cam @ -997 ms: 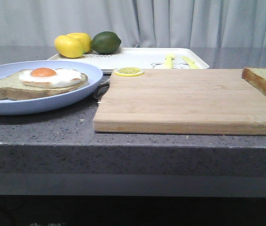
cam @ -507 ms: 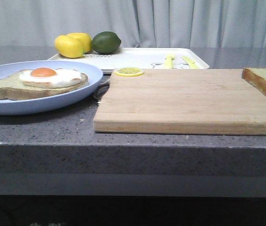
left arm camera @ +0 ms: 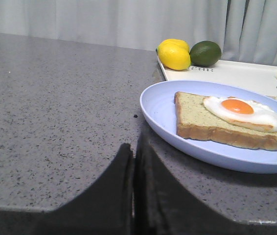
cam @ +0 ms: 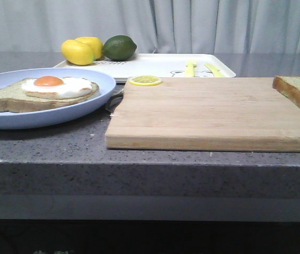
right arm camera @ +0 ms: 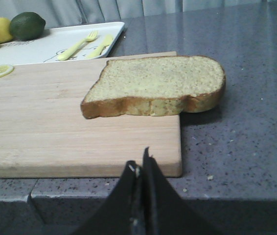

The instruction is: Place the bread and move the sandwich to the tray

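Nothing moved; left pincer [left arm camera: 133, 196] and right pincer [right arm camera: 142, 196] rest closed, low.

The front view sits low, near table-edge height, facing forward across the cutting board [cam: 213, 112] at frame centre toward the curtain. The left wrist view looks from close above the counter at the blue plate [left arm camera: 168, 112] on its right side. The right wrist view faces the bread [right arm camera: 158, 85] at close range. All three share the tray [cam: 160, 64], probably the same lemons too.
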`<action>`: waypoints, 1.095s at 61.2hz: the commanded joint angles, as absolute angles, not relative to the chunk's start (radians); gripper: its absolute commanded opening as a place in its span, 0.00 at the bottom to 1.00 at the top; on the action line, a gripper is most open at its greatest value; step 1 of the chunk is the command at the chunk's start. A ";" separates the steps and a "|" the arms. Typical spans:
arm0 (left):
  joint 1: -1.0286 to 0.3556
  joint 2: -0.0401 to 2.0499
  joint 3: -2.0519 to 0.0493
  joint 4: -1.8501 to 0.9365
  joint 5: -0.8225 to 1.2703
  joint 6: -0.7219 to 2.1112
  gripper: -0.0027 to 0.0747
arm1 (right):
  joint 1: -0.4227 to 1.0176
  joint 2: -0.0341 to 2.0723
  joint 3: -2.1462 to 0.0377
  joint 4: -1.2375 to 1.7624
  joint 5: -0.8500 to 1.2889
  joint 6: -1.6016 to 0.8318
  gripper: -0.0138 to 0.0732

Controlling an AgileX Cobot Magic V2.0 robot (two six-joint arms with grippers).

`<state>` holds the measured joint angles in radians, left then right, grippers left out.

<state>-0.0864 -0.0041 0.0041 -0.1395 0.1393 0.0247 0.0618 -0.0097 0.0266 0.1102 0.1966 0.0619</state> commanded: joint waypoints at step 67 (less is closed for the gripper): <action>-0.086 0.634 -0.507 -0.010 0.000 0.024 0.01 | 0.063 0.567 -0.567 0.114 0.250 0.060 0.10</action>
<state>-0.0864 0.6032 -0.4649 0.0000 0.1210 0.0247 0.0618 0.5448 -0.5278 0.1153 0.3491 0.0619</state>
